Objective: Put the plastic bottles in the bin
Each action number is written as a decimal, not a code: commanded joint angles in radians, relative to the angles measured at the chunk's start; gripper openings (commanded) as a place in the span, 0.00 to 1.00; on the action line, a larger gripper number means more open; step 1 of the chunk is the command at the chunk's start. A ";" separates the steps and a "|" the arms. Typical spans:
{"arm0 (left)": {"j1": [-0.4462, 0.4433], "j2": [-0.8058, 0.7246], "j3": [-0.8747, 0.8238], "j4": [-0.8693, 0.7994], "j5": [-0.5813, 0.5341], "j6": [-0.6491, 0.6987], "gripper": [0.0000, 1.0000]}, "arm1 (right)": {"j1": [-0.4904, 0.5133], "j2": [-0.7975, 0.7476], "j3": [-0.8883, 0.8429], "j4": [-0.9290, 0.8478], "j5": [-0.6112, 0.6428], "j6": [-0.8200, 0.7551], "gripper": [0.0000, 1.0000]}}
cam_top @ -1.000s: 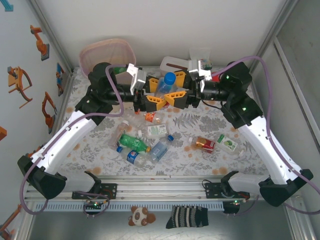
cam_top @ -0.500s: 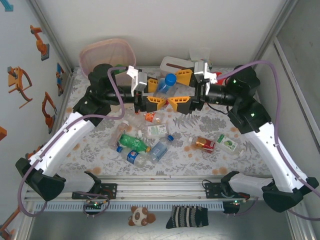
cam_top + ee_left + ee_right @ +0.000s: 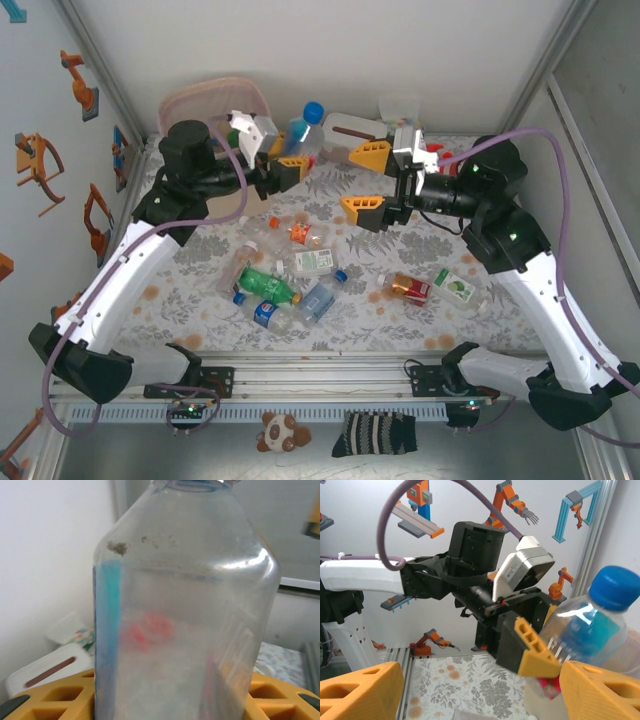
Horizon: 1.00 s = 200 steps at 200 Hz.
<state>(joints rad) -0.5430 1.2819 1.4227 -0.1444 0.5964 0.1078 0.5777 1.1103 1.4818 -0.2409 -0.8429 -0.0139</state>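
Left hand [image 3: 292, 158] is clenched low on the body of a clear blue-capped bottle [image 3: 303, 130], lifted off the bench [image 3: 370, 325] at about 12 o'clock and leaning with its cap uppermost. The left wrist view shows the smooth wall of this bottle [image 3: 185, 605] seated between the yellow fingers [image 3: 55, 700]. The bin [image 3: 180, 100] sits near, toward 10 o'clock from the bottle, and the bottle does not look to be over its mouth yet. An early release would likely drop it on the bench or bounce it off the rim. The slick plastic could also pivot or slip in so low a grip, and a low swing might snag the pink liner [image 3: 250, 92]. The right hand [image 3: 362, 182] stands spread and empty at 3 o'clock from the bottle, close enough that the arms could clip each other. A white tissue box [image 3: 345, 128] just beside the bottle could be knocked too. By count: one bin, one held bottle, about seven loose bottles [image 3: 280, 280] overlapping near the centre, two right-side bottles [image 3: 430, 288] at 4 o'clock, and one tissue box.
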 commanded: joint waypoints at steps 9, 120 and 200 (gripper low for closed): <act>0.036 0.007 0.063 -0.022 -0.172 -0.040 0.50 | 0.007 -0.012 -0.009 -0.014 0.010 -0.024 0.80; 0.189 0.275 0.242 -0.058 -0.680 -0.607 0.44 | 0.008 -0.047 -0.034 -0.024 0.038 -0.018 0.79; 0.191 0.651 0.776 -0.570 -1.083 -0.957 0.40 | 0.008 -0.063 -0.046 -0.045 0.063 -0.020 0.79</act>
<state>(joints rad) -0.3534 1.8576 2.0590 -0.4992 -0.3279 -0.6846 0.5789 1.0622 1.4395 -0.2806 -0.7979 -0.0235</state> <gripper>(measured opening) 0.434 0.791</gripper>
